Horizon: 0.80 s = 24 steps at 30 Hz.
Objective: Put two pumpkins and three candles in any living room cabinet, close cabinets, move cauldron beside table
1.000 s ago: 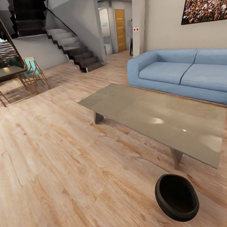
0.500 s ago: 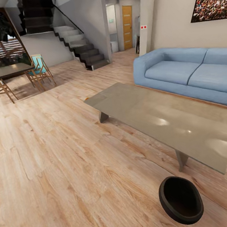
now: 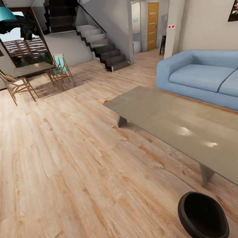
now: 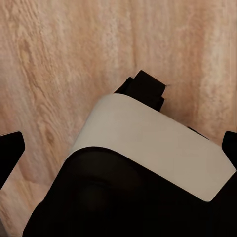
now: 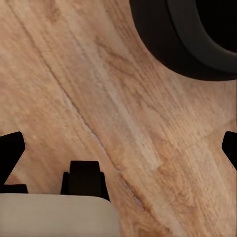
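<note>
Gleaming glassy table [image 3: 173,122] beside round matte cauldron [image 3: 203,217] (black).

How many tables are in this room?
2: a long grey coffee table before the blue sofa, the cauldron standing on the floor by its near end; a dining table by the far window. Others may be out of sight.

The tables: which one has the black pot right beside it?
The long grey coffee table in front of the blue sofa. The cauldron sits on the floor by its near leg. The dining table with chairs stands far back by the window.
</note>
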Available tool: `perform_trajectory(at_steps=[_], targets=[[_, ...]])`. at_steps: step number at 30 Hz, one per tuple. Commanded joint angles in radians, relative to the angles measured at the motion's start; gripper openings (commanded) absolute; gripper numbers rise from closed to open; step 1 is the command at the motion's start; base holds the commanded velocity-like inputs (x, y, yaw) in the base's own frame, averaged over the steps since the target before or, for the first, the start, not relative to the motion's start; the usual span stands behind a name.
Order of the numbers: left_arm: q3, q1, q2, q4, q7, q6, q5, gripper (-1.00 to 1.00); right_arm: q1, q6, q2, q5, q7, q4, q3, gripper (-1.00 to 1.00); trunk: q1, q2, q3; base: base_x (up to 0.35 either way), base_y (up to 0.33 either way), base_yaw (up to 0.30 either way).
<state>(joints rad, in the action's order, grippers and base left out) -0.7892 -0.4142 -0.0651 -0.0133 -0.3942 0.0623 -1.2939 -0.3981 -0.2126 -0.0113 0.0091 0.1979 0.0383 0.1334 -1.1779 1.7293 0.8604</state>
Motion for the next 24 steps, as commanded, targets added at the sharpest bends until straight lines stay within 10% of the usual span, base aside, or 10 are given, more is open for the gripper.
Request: perform_trajectory(at_steps=[1,24], targets=[[0.0,0.0,0.0,0.0,0.0,0.0,0.0,1.0,0.0,0.0,0.0,0.0,0.0,0.0,0.0,1.0,0.0,0.0,0.0,0.0,0.0,0.288],[0.001,0.0,0.001,0.0,0.055,0.0,-0.004,1.0,0.0,-0.002,0.0,0.002,0.0,0.0,0.0,1.0,0.0,0.0,0.0,0.0,0.0,0.288]])
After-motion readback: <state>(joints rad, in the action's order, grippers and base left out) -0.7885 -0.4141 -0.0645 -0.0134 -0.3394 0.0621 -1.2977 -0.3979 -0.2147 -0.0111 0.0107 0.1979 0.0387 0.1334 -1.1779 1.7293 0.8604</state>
